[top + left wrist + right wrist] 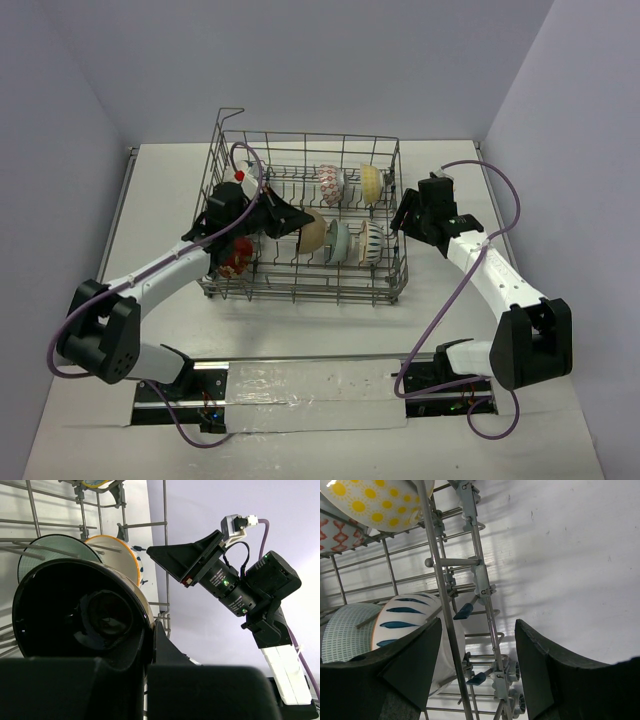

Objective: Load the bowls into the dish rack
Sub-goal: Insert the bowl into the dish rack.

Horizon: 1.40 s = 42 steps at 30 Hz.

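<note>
Left pincer (283, 215), clenched on the rim of the black bowl (85, 620) inside the dish rack (300, 287), should seat it upright between tines beside the pale green bowl (312, 233) before releasing, while the right pincer (477, 672), released, straddles the rack's right wall.

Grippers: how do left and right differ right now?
Left gripper is shut on the black bowl; right gripper is open, holding nothing. Left gripper reaches inside the rack; right gripper sits at its right wall. Both are at the rack.
</note>
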Each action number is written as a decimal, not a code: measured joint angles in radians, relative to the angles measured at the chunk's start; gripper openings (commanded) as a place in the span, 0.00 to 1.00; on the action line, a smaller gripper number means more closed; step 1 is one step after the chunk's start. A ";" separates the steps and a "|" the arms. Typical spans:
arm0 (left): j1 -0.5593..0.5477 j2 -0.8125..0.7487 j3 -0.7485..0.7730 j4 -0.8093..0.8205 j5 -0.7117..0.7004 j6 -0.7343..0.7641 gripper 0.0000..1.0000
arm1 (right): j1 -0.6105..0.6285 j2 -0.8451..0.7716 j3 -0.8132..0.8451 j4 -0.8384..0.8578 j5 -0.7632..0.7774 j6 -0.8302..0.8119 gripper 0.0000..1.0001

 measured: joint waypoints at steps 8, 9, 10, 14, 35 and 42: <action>0.000 -0.018 0.000 -0.040 -0.008 0.018 0.04 | 0.000 0.002 0.000 0.000 -0.001 0.000 0.68; 0.000 -0.018 0.000 -0.040 -0.008 0.018 0.04 | 0.000 0.003 0.000 0.000 -0.002 0.000 0.68; 0.000 -0.018 0.000 -0.040 -0.007 0.018 0.05 | 0.000 0.003 0.000 0.000 -0.002 0.000 0.68; 0.000 -0.018 0.000 -0.040 -0.008 0.021 0.05 | 0.000 0.003 0.000 0.000 -0.005 0.000 0.68; 0.004 0.076 0.102 -0.126 -0.062 0.123 0.16 | 0.000 0.037 0.000 0.008 -0.032 -0.004 0.68; 0.004 0.066 0.116 -0.177 -0.080 0.148 0.19 | 0.000 0.038 0.000 0.009 -0.032 -0.004 0.68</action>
